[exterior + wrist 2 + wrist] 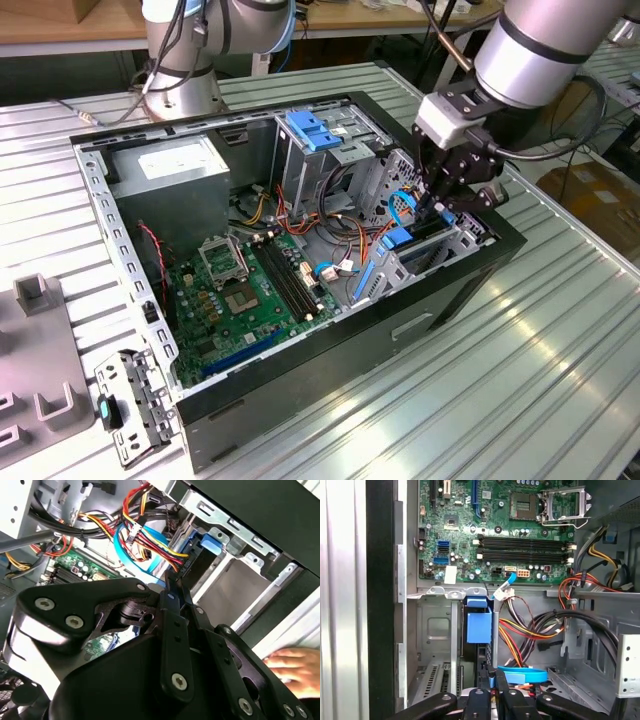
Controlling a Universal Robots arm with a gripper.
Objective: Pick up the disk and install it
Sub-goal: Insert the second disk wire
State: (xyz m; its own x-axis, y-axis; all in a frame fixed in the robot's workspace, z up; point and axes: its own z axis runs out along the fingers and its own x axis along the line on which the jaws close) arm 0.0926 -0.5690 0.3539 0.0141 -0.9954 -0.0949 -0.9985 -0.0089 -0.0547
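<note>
Disk [479,655] sits edgewise in the cage, end effector [492,676] clamping it.

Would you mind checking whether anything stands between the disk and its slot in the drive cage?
Nothing visible blocks it. The disk stands edge-on in the drive cage slot, with the hand right at it. A blue flat cable and coloured wires lie close beside it, not across the slot.

Probably a robotics lab or workshop: an opened computer case [300,260] lies on a ribbed metal table [520,380], with wooden benches [60,25] and cardboard boxes [600,200] behind the case.
</note>
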